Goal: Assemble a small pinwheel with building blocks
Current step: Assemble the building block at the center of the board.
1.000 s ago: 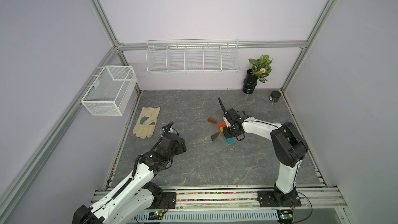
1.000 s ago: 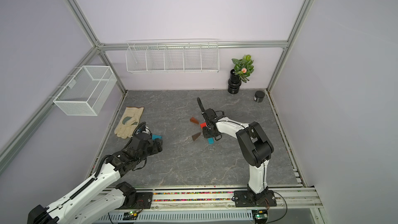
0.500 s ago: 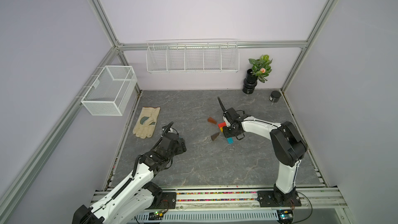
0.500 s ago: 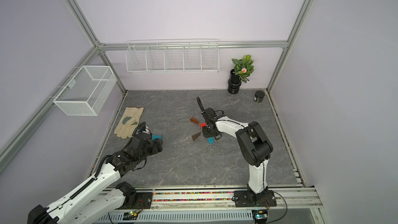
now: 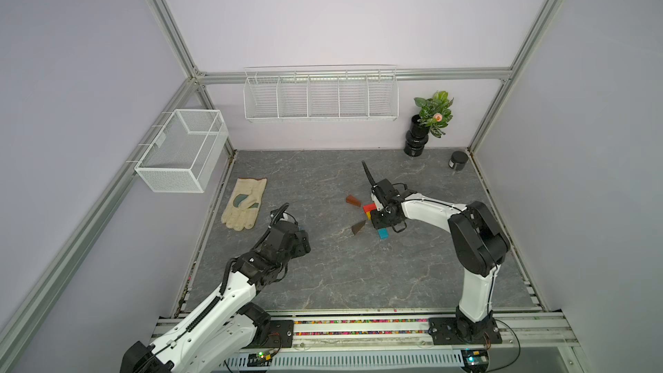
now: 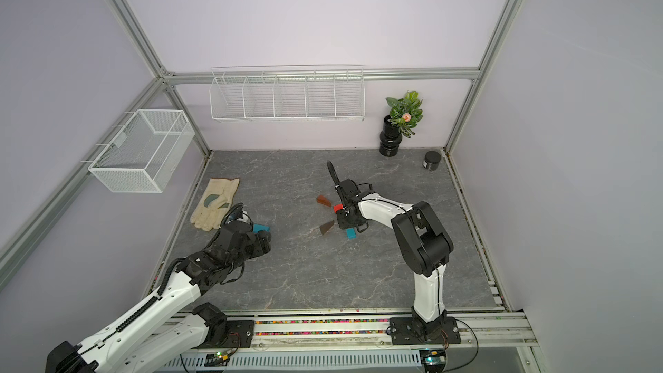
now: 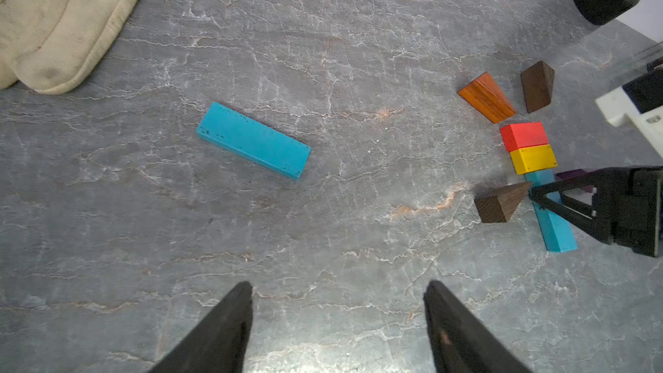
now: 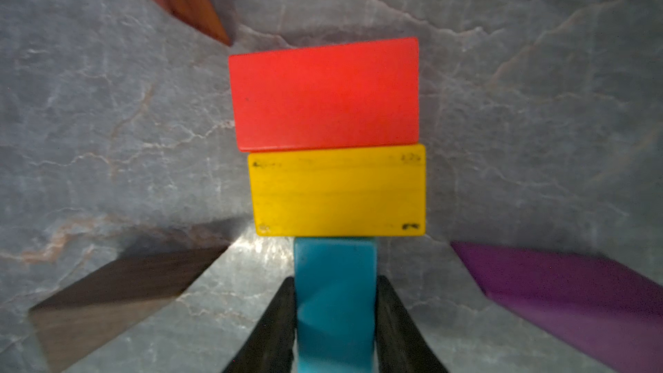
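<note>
Seating teal bar [image 8: 335, 263] against yellow brick [image 8: 337, 190], my right gripper [image 8: 336, 281] clamped on it; pinwheel [image 5: 368, 208] right of centre in both top views. Left gripper [image 7: 339, 284] wide, empty. Next should be: release, lift straight.

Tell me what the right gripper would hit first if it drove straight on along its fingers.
Probably the tabletop: the right gripper seems angled downward, fingers flanking the teal bar. With forward slant, the yellow brick instead; depth is unclear.

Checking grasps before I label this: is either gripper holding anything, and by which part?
The right gripper pinches the teal bar by its two long sides, near the end by the yellow brick. The left gripper is open and empty.
</note>
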Tool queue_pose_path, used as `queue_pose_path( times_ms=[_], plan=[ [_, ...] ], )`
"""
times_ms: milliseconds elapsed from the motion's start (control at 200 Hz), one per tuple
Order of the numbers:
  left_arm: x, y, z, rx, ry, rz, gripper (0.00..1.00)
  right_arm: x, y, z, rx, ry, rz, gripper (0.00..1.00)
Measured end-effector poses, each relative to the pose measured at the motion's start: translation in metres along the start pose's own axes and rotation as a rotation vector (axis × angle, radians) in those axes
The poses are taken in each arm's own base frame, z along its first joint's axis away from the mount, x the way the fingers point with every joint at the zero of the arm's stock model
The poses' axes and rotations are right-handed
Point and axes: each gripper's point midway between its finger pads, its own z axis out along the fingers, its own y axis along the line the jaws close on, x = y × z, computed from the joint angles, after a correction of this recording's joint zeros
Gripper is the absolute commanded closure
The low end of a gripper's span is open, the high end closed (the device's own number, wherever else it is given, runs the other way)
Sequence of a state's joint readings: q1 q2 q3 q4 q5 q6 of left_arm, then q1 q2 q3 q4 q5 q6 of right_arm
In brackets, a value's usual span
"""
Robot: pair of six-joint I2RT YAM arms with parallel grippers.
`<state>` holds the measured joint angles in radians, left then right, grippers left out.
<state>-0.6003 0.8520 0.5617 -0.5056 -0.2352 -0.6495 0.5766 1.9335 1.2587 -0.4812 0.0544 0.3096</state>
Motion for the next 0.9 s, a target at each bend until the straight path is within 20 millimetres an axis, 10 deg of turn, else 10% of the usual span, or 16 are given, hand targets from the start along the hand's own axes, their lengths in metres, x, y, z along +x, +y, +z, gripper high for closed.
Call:
queue_pose_path(
  times_ms=[550,755,905],
  plan=[
    [-0.003,0.004,-0.002,-0.003,-0.007,-0.024,0.22,0.0,0.009,-0.031,-0.014,-0.016,-0.052,0.32],
    [-0.033,0.044,-0.021,-0.055,-0.065,-0.206,0.21,-0.02,0.061,-0.108,-0.12,-0.177,-0.217,0.28],
    [-0.056,0.083,-0.047,-0.108,-0.148,-0.356,0.19,-0.03,0.108,-0.125,-0.194,-0.224,-0.36,0.27]
  ],
)
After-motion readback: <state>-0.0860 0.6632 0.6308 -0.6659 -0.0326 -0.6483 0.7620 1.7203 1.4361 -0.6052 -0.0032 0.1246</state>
